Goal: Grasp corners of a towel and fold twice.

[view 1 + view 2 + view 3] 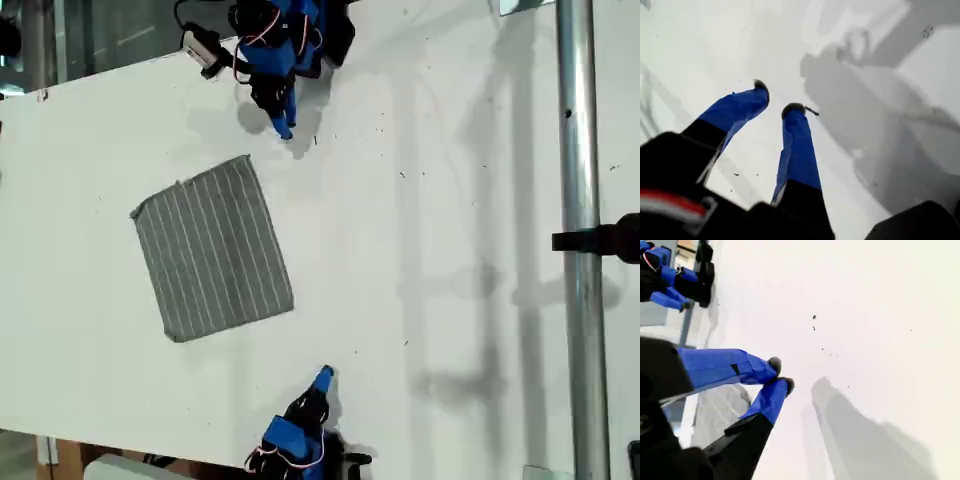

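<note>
The towel (213, 250), grey with thin white stripes, lies flat and unfolded on the white table (420, 250), towards the exterior view's left. Its four corners (248, 158) lie flat with nothing holding them. One blue arm (283, 120) sits at the table's far edge, near that corner. Another arm (322, 380) sits at the near edge. The wrist views do not show which arm is which. My first gripper (776, 97) hovers over bare table, open by a narrow gap and holding nothing. My second gripper (781, 374) is shut and empty, with a patch of towel (715, 410) beside it.
A metal pole (575, 200) with a black clamp (610, 240) stands along the exterior view's right, and grey shadows fall across the table there. The second wrist view shows the other arm (675, 275) at the table's edge. Small dark specks (814, 317) dot the table.
</note>
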`<state>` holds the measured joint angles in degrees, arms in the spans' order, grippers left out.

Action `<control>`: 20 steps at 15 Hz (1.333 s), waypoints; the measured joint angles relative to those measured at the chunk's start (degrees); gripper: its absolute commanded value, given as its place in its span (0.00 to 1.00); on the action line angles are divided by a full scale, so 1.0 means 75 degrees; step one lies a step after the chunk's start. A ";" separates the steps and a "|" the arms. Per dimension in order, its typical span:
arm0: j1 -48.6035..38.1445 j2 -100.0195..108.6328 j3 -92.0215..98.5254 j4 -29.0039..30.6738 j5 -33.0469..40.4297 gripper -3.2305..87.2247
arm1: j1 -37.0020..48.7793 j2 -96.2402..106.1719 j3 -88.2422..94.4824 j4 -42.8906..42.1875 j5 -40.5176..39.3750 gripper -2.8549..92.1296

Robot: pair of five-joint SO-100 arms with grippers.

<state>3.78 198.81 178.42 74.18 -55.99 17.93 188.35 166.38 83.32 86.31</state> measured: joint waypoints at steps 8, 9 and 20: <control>-0.1266 0.0000 0.0012 0.0000 -0.3668 0.00 | 0.0152 0.0012 0.0000 0.0012 0.0000 0.03; -0.1266 0.0000 0.0012 0.0000 -0.3691 0.00 | 0.0141 0.0012 0.0000 0.0012 0.0000 0.03; -0.1289 0.0000 0.0012 0.0000 -0.3691 0.00 | -0.0258 0.0012 0.0000 0.0012 0.0000 0.03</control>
<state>-5.89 198.81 178.51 74.18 -83.67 16.00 188.44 166.38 83.41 86.31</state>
